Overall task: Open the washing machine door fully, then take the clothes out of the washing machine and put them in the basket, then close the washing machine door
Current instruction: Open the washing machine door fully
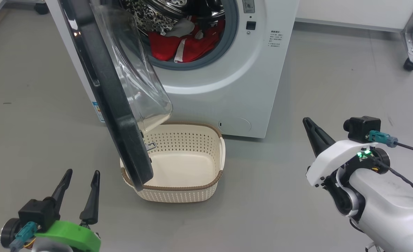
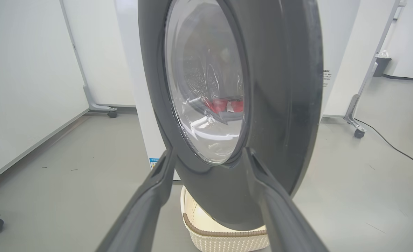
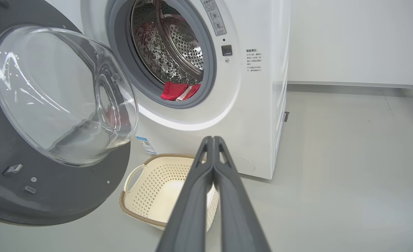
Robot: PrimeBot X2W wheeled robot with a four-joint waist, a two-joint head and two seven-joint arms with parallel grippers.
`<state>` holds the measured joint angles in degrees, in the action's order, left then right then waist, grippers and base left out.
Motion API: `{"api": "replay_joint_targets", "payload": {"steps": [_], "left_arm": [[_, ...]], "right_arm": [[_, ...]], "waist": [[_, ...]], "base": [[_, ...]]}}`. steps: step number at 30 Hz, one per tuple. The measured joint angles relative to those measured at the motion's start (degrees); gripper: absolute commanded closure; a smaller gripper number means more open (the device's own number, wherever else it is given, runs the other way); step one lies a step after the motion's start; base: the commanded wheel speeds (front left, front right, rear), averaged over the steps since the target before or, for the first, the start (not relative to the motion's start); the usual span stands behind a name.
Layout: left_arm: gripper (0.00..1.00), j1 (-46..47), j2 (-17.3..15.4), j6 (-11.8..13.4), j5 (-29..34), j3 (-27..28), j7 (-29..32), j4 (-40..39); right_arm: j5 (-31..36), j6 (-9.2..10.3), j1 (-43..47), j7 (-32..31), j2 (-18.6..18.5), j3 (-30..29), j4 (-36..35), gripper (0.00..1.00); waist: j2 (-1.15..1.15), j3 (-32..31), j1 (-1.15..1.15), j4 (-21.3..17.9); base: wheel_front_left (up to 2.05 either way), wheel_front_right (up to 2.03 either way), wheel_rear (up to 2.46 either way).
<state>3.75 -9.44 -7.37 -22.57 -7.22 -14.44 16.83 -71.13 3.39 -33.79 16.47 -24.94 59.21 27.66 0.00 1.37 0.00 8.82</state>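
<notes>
Nearest the head camera, the left pincer [image 1: 82,173] on its green mount sits low at the left with its two long dark fingers spread wide, holding nothing. It points at the outer face of the large round washing machine door [image 1: 111,105], with its glossy black rim and bulging clear glass bowl, and stands apart from it. The right pincer [image 1: 308,123] has its fingers pressed together, empty, raised on a bent pale forearm well to the right and aimed toward the big white front-loading washing machine [image 1: 234,94].

I judge the door-opening step to be done. The door stands swung out roughly square to the machine's front, its lower edge hanging over the left part of the small cream perforated plastic basket [image 1: 192,190] on the grey floor [image 1: 280,196] just before the machine. The bright red clothes with white trim [image 1: 188,43] lie in the steel drum, and the basket is empty.

The next move likely calls for leaving the door as it stands, drawing the right pincer back and opening its fingers, ready to go for the clothes. After that, one arm can reach into the drum.
</notes>
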Motion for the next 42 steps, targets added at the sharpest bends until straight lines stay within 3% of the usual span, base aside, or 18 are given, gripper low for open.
{"api": "replay_joint_targets", "payload": {"steps": [6,10,20,32,33,34,35,42], "left_arm": [[0.0,-0.91,0.04,0.0,0.49,0.19,0.0,-0.02],[0.0,-1.15,0.05,0.0,0.58,1.15,0.0,-0.3],[0.0,-2.24,0.42,0.0,0.94,2.12,0.0,-0.98],[0.0,-2.24,1.02,0.0,0.98,4.17,0.0,-1.23],[0.0,-2.24,1.04,0.0,0.98,4.61,0.0,-1.3],[0.0,-2.24,1.03,0.0,0.98,4.88,0.0,-1.3],[0.0,-2.24,1.05,0.0,0.98,5.03,0.0,-1.26],[0.0,-2.24,1.34,0.0,1.0,5.49,0.0,-1.27]], "right_arm": [[4.49,2.07,3.45,-1.32,-1.6,-2.26,-1.97,1.0],[9.75,3.27,5.1,-1.75,-1.88,-10.38,-5.97,1.0],[17.74,3.48,16.13,-1.79,-0.3,-21.75,-13.62,1.0],[26.51,3.82,28.08,-1.78,2.55,-27.82,-19.42,1.0],[27.07,3.82,28.8,-1.78,2.76,-27.87,-19.63,0.78],[28.09,3.82,29.47,-1.79,3.01,-28.38,-19.75,0.29],[29.24,3.82,29.98,-1.79,3.3,-29.18,-19.92,0.0],[32.99,3.83,33.03,-1.78,5.61,-33.15,-21.99,0.0]], "waist": [[0.0,-1.15,0.0,-1.33],[0.0,-1.67,0.0,-2.42],[0.0,-1.96,0.0,-4.64],[0.0,-1.34,0.0,-5.29],[0.0,-1.23,0.0,-5.34],[0.0,-1.11,0.0,-5.39],[0.0,-1.03,0.0,-5.43],[0.0,-0.63,0.0,-5.49]], "base": [[0.0,0.0,0.0],[0.0,0.0,0.0],[0.0,0.0,0.0],[0.0,0.0,0.0],[0.0,0.0,0.0],[0.0,0.0,0.0],[0.0,0.0,0.0],[0.0,0.0,0.0]]}}
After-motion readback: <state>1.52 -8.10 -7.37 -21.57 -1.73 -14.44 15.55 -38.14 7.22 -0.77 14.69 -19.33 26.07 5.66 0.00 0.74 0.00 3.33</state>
